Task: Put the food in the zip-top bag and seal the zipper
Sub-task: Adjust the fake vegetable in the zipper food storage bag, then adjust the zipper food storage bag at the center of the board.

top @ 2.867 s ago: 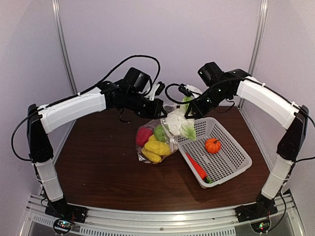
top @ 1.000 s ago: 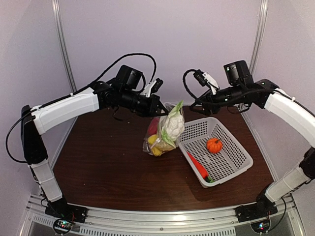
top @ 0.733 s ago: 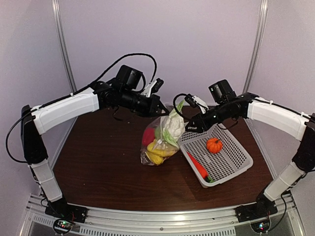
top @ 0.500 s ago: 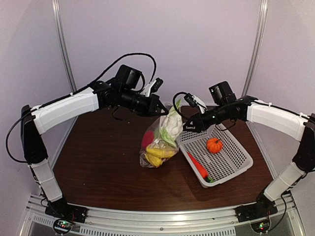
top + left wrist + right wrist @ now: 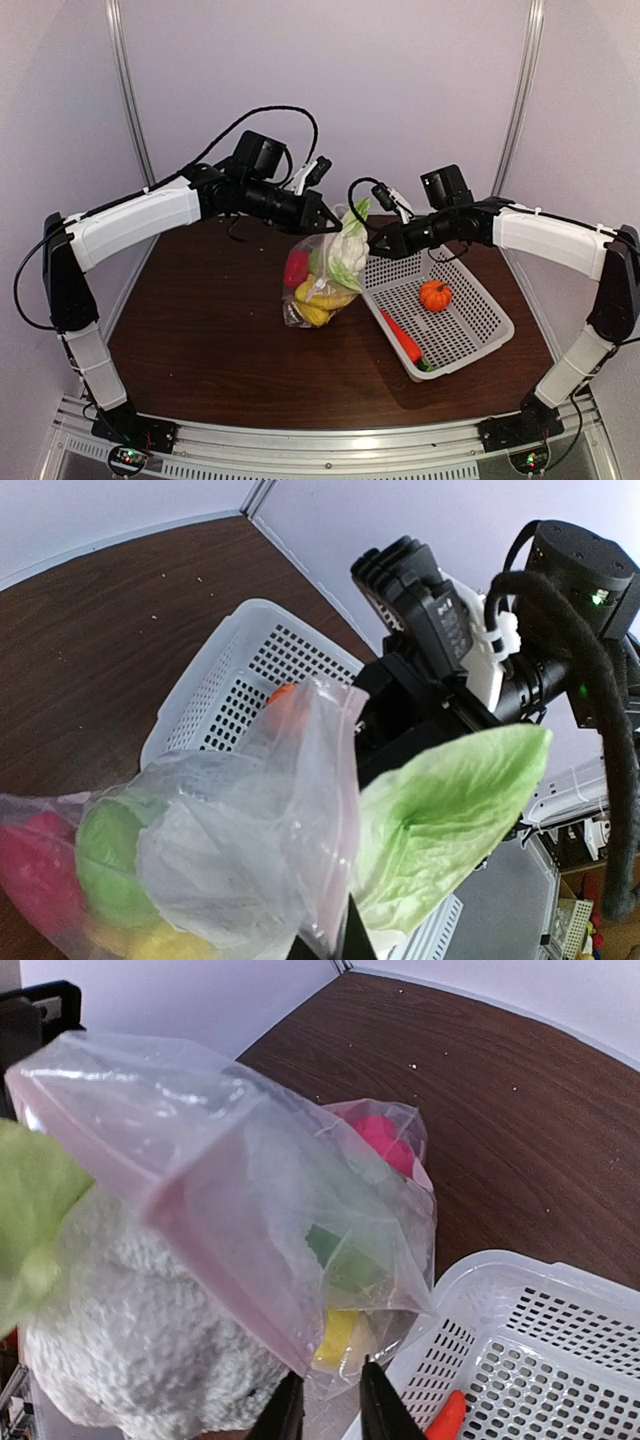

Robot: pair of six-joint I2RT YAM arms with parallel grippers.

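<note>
While left jaws pinch its rim and right jaws are still closing, zip-top bag [image 5: 318, 290] hangs at bench [image 5: 200, 330] centre, long axis 1-to-7 o'clock, mouth uppermost; cauliflower [image 5: 348, 255] fills mouth; zipper indistinct.

Lab enclosure: bare walls [image 5: 330, 80], aluminium rail [image 5: 330, 436]

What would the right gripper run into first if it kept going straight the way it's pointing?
The zip-top bag: its clear plastic hangs right at the fingertips of the right gripper, perhaps even between them. Behind that film sits the white cauliflower, though depth is hard to judge.
</note>
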